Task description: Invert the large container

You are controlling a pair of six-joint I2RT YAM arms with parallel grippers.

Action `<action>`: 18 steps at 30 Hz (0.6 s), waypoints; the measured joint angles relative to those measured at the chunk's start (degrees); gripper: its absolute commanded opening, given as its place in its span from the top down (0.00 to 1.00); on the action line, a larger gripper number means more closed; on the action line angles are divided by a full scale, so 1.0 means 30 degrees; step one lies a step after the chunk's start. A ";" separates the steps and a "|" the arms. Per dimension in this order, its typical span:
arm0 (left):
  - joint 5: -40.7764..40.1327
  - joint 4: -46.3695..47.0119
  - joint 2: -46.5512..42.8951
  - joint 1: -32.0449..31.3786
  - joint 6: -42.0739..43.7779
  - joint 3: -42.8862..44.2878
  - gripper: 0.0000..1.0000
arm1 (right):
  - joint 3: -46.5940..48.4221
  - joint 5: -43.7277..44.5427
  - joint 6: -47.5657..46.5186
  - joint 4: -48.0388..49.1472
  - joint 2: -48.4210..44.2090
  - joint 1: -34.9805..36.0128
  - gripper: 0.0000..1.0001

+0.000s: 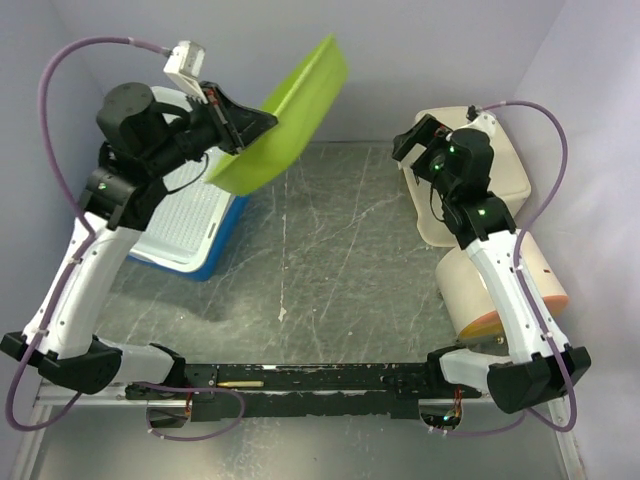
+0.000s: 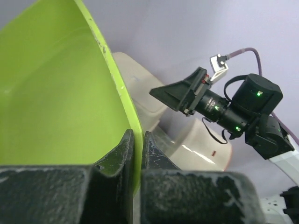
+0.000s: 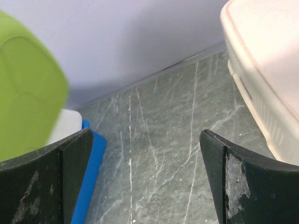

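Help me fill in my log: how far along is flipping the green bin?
Done: the left gripper is shut on the rim of the green bin, which is up off the table. In hand: the bin hangs steeply tilted, roughly on edge, not inverted. Left: finish the turn and set it mouth-down. The right gripper is open and empty.

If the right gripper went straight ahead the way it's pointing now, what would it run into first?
Likely the bare table, then the back wall. The open right gripper aims between the green container on its left and the beige bin on its right, touching neither. Depth is hard to judge.
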 measured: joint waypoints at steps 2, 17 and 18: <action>0.0350 0.1821 0.0000 -0.0474 -0.0852 -0.1253 0.93 | -0.0226 0.0415 0.0015 -0.0007 -0.0452 0.0000 0.01; -0.0634 1.1089 0.0466 -0.2266 -0.7264 -1.2626 0.93 | -0.1195 0.2120 0.0066 -0.1530 -0.0889 0.0000 0.01; -0.1064 1.1701 0.0335 -0.2259 -0.7701 -1.3253 0.93 | -0.1377 0.2098 0.0066 -0.1617 -0.0925 0.0000 0.01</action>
